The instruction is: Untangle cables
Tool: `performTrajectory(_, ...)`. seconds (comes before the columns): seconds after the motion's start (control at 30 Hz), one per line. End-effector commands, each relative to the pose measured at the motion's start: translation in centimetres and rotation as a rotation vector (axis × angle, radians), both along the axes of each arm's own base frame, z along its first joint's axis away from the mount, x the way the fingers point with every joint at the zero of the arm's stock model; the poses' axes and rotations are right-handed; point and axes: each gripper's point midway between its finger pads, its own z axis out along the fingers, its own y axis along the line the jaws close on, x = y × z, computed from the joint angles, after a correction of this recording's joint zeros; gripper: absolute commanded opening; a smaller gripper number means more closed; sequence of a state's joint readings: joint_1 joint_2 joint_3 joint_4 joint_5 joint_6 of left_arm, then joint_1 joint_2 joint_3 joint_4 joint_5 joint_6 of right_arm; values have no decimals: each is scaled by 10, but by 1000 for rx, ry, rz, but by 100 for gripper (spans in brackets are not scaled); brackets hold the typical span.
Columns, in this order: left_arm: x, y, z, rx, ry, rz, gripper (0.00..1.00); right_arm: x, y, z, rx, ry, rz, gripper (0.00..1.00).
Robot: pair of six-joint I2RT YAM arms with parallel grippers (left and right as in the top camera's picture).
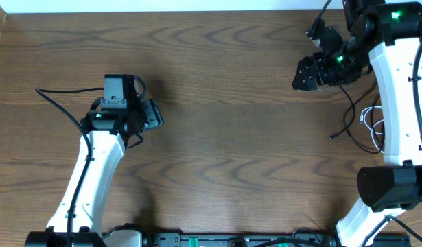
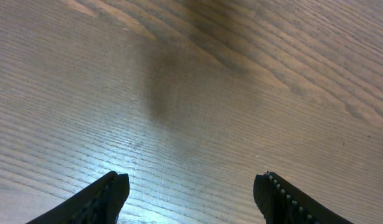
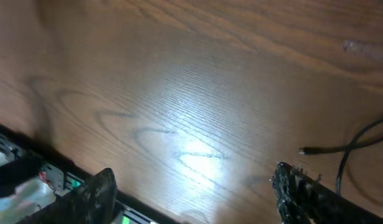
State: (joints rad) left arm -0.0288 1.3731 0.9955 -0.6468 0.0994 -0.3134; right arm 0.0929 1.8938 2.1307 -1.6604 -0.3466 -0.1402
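Table (image 1: 224,158): left gripper (image 1: 158,114) sits over left-centre, right gripper (image 1: 298,75) over the far right corner, well apart. The cables (image 1: 365,122) lie on the table near its right edge, partly under the right arm (image 1: 396,103), nearer the robot than the right gripper. One plug end (image 1: 330,137) lies left of the bundle, toward table centre.

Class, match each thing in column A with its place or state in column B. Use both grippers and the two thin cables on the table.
Column A
1. left gripper
2. right gripper
3. black cable
4. white cable

Column B
a. small loops beside the right arm
b. open, upper right in the overhead view
c. open over bare table, left side
d. plug end lying free on the wood

Pairs: 1-c, 2-b, 3-d, 4-a
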Motion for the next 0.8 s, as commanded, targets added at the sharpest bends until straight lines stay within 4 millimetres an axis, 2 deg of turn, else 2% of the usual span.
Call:
performTrajectory(0.0, 4, 2, 6, 7, -14, 1, 70, 0, -1, -3, 5, 49, -103, 58)
performTrajectory(0.03, 4, 2, 6, 7, -13, 1, 70, 0, -1, -3, 6, 54, -115, 44)
performTrajectory(0.07, 4, 2, 6, 7, -12, 1, 70, 0, -1, -3, 7, 62, -130, 2)
performTrajectory(0.3, 0, 2, 4, 8, 4, 1, 70, -5, -26, -11, -128, 117, -311, 1)
performTrajectory(0.57, 0, 2, 4, 8, 4, 1, 70, -5, -28, -11, -132, 124, -346, 1)
performTrajectory(0.77, 0, 2, 4, 8, 4, 1, 70, -4, -38, -13, -179, 127, -424, 1)
